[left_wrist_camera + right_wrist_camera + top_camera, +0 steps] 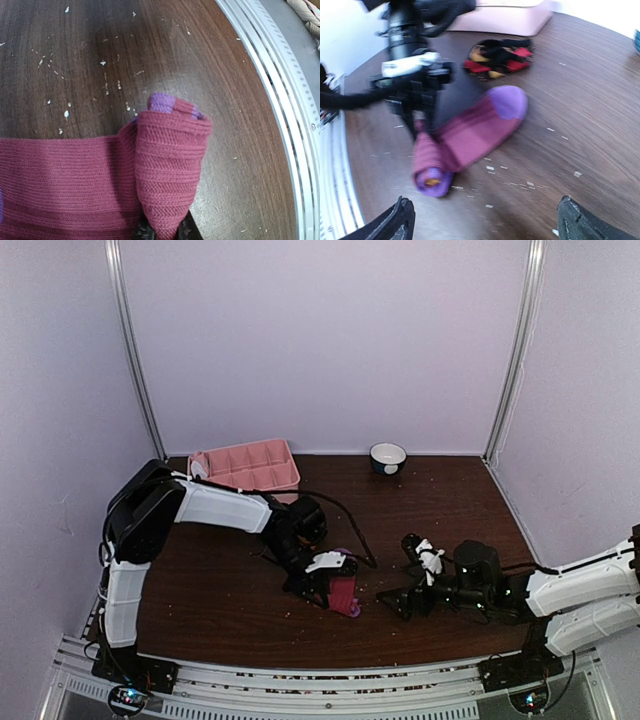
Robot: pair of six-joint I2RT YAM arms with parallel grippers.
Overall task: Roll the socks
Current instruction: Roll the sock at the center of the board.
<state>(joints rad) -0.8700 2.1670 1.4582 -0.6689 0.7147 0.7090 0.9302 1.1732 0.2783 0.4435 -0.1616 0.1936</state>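
A magenta-pink sock (470, 135) lies on the table with its purple toe (507, 102) pointing away and its near end rolled into a tube (431, 172). My left gripper (165, 234) is shut on that rolled part (167, 170), with a dark finger (145, 232) on each side of the fabric. In the top view this sock (344, 596) sits at the table's middle front under the left gripper (322, 585). A black argyle sock (500, 56) lies further back. My right gripper (487, 225) is open and empty, a short way right of the roll (400, 573).
A pink compartment tray (245, 466) stands at the back left and a small bowl (388, 457) at the back centre. Pale crumbs are scattered over the dark wood table (100, 60). The metal rail of the near edge (285, 100) runs close by.
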